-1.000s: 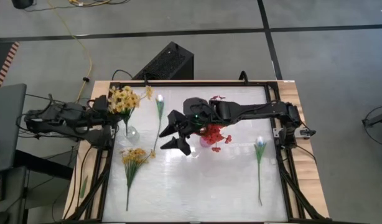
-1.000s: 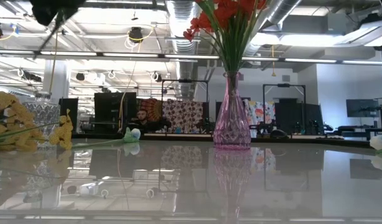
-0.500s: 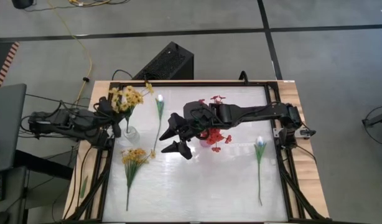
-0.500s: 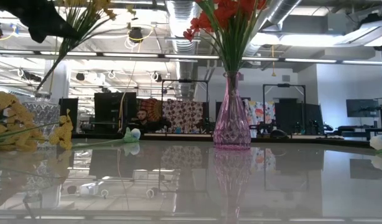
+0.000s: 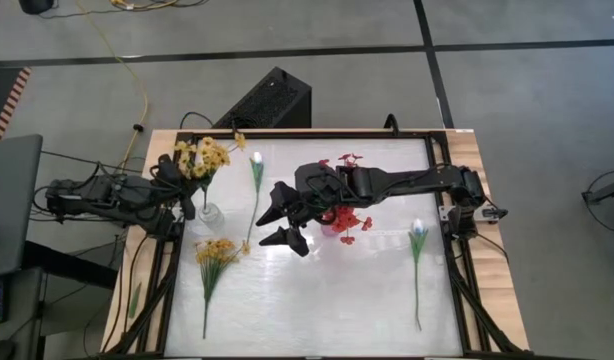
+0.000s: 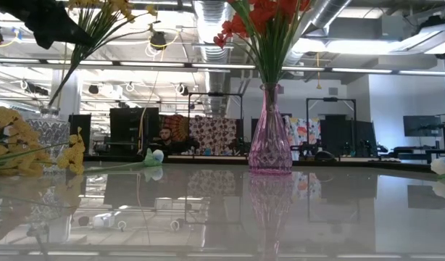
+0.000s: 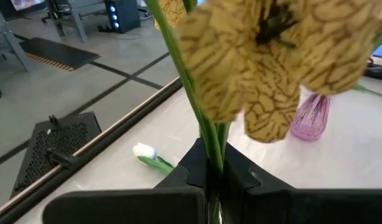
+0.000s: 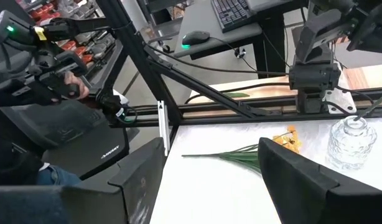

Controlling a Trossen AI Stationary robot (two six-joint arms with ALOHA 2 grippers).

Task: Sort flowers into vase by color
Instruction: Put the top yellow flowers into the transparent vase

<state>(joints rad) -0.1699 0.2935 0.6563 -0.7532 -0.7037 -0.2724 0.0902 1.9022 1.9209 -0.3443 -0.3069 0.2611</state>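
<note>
My left gripper (image 5: 186, 181) is above the table's far-left corner, shut on a yellow flower spray (image 5: 203, 158). The blossoms (image 6: 101, 13) stand above the gripper, and the stem slants down to the mouth of a clear glass vase (image 6: 47, 135). How far in it reaches I cannot tell. A second yellow spray (image 5: 216, 251) and a white tulip (image 5: 255, 170) lie flat on the table. Red flowers (image 6: 262, 20) stand in a pink vase (image 6: 269, 138) at mid-table. My right gripper (image 5: 268, 222) hangs open above the table, left of the pink vase, holding nothing. My left gripper pinches the yellow spray's green stems (image 7: 212, 148) between its two fingers, a little below the blossoms. The fingers come from the table's left side, slanting slightly down, and lie across the stems. The spray is tilted, blossoms up, its lower stem end (image 6: 56, 96) at the clear vase.
Another pale tulip (image 5: 417, 238) lies along the table's right side. The middle of the near half of the table is bare white surface (image 5: 317, 300). A black box (image 5: 272, 97) sits on the floor beyond the far edge. A person (image 8: 29, 93) sits past the table's left side.
My left gripper has sunk toward the clear vase with the yellow spray and has tipped, then held still. The blossoms have come down into the low view, and the stem now slants to the vase's mouth. My right gripper has kept still and open.
</note>
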